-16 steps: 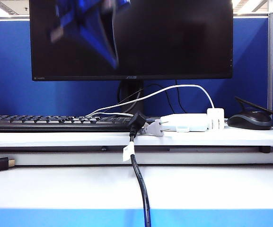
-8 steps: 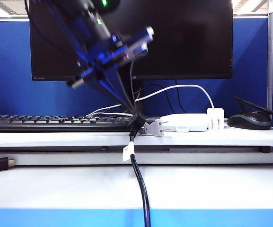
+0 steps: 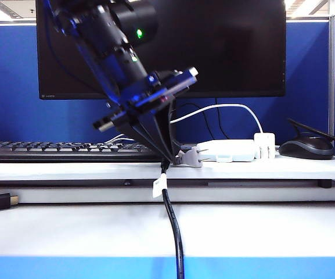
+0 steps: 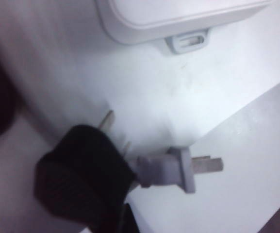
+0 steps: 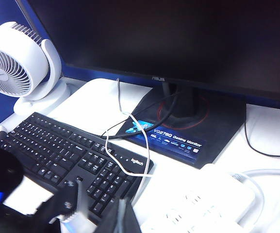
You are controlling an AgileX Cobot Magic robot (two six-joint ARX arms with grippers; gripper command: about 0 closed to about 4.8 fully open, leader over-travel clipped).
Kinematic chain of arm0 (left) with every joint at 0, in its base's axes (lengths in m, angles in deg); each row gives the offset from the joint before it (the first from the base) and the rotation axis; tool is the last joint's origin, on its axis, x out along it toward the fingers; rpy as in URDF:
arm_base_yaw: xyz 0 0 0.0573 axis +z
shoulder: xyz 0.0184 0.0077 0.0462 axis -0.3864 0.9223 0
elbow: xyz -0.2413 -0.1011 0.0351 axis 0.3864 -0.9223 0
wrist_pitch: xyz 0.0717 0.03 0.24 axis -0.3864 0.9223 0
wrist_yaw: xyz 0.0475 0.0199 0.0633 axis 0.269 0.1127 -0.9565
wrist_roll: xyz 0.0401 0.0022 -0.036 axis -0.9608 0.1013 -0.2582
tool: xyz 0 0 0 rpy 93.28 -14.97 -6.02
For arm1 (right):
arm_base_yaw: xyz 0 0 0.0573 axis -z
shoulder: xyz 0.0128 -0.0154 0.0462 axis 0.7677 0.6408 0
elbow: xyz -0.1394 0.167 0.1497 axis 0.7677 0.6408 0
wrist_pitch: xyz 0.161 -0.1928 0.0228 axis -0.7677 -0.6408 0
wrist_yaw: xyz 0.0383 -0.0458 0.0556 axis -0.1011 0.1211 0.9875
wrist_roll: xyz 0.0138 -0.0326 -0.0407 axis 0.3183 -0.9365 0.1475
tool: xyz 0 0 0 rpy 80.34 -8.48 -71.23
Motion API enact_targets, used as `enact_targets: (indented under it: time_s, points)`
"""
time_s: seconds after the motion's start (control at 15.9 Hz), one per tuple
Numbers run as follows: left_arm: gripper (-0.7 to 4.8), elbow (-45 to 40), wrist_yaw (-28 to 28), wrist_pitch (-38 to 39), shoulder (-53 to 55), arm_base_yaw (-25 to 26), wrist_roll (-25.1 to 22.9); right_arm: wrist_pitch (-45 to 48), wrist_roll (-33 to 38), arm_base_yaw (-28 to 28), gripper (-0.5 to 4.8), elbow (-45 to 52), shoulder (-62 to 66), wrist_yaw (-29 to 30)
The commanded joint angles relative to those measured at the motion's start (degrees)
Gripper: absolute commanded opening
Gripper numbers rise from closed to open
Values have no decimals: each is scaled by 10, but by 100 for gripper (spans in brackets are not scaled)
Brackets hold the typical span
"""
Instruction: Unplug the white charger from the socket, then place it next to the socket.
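White charger [image 3: 265,145] sits plugged into socket [image 3: 227,150]; my left gripper [image 3: 170,152], shut empty, beside the black plug [image 4: 84,180]; right gripper pressed together.

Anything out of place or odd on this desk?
Two loose plugs, a black plug and a small grey plug, lie unplugged with prongs bare beside the socket. The left gripper hangs over them, away from the white charger.

left gripper [image 3: 170,152] low over desk [image 3: 306,167] front edge by black plug, white charger [image 3: 265,145] plugged in socket [image 3: 226,150] end, mouse [image 3: 306,147] toward right edge
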Motion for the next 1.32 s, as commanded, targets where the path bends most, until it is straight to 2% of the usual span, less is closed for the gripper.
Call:
enact_targets:
  time_s: [0.06,0.25,0.63,0.88,1.07,1.32]
  points:
    - [-5,1,0,-40,14,0,-2,9,-2,0,-8,-2,-11,3]
    - [-5,1,-36,-65,29,0,-3,7,-2,0,-8,-2,-24,2]
    - [-5,1,-58,-131,54,1,-2,6,-2,0,-8,-2,-31,3]
    - [-5,2,-55,-107,44,0,-2,5,-2,0,-8,-2,-31,2]
    - [-5,5,-29,-82,24,0,-2,5,-2,0,-8,-2,-31,2]
    - [-5,5,-28,-89,3,0,-2,5,-2,0,-8,-2,-31,3]
